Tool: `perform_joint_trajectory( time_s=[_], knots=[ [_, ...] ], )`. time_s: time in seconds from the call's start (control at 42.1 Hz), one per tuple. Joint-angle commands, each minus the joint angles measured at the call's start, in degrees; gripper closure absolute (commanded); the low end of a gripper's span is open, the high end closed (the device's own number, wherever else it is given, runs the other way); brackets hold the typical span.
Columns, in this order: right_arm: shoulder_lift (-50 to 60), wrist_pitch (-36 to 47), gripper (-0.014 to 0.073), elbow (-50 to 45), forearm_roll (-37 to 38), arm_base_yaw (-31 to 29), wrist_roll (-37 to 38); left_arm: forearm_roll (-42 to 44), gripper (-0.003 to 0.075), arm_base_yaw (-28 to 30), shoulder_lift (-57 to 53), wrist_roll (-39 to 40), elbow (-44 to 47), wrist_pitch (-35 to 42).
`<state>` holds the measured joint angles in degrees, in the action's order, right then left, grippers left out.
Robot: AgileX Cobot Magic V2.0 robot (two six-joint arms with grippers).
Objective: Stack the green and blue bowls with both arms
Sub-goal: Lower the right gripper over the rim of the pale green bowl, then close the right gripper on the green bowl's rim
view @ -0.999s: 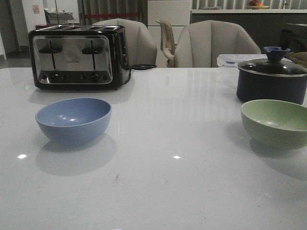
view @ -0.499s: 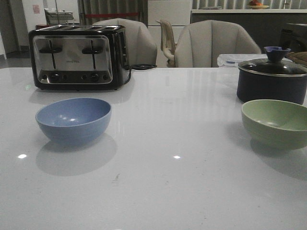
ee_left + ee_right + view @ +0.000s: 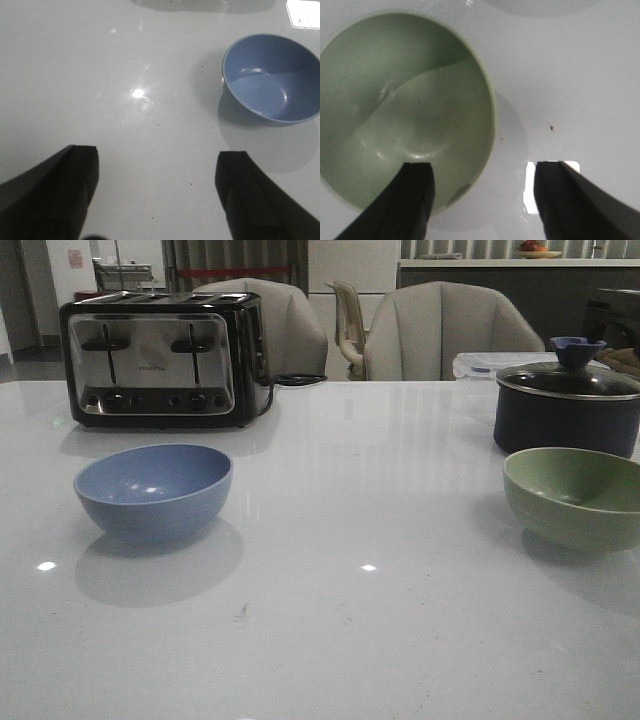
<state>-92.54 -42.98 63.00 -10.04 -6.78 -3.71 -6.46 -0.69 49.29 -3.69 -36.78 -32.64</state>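
- Nothing is stacked yet: the blue bowl (image 3: 152, 491) and the green bowl (image 3: 575, 495) both sit upright and empty on the table (image 3: 370, 620), well apart from each other.
- Taking the toaster (image 3: 160, 360) as the landmark, the blue bowl stands just in front of it; the green bowl is far off to its right, directly in front of the dark lidded pot (image 3: 567, 405).
- Still to do, as I judge it: grasp each bowl, lift, bring them together and nest one inside the other.
- The left gripper (image 3: 157, 170) hovers over bare table with its jaws spread wide; the blue bowl (image 3: 272, 77) lies ahead and off to one side, untouched.
- The right gripper (image 3: 482, 190) hangs low over the green bowl (image 3: 402, 110), jaws spread, one finger over the inside and the other outside the rim. This looks like a rim grasp being lined up, with nothing pinched yet.
- Neither arm shows in the front view.
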Motion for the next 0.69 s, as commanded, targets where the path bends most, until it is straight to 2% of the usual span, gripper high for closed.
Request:
perform_joint_trajectory(
  time_s=[0.0, 0.452, 0.571, 0.666],
  knots=[
    [-1.1, 3.79, 0.0057, 3.32, -0.86, -0.38, -0.85, -0.28, 0.019, -0.33, -0.23, 0.42, -1.66, 4.06],
    [-7.95, 8.24, 0.0061, 4.01, -0.91, -0.26, -0.85, -0.28, 0.019, -0.33, -0.23, 0.42, -1.66, 4.06],
    [-8.01, 8.61, 0.013, 4.01, -0.91, -0.26, -0.85, -0.28, 0.019, -0.33, -0.23, 0.42, -1.66, 4.19],
    [-8.01, 8.61, 0.0239, 4.01, -0.91, -0.26, -0.85, -0.28, 0.019, -0.33, -0.23, 0.42, -1.66, 4.19]
  ],
)
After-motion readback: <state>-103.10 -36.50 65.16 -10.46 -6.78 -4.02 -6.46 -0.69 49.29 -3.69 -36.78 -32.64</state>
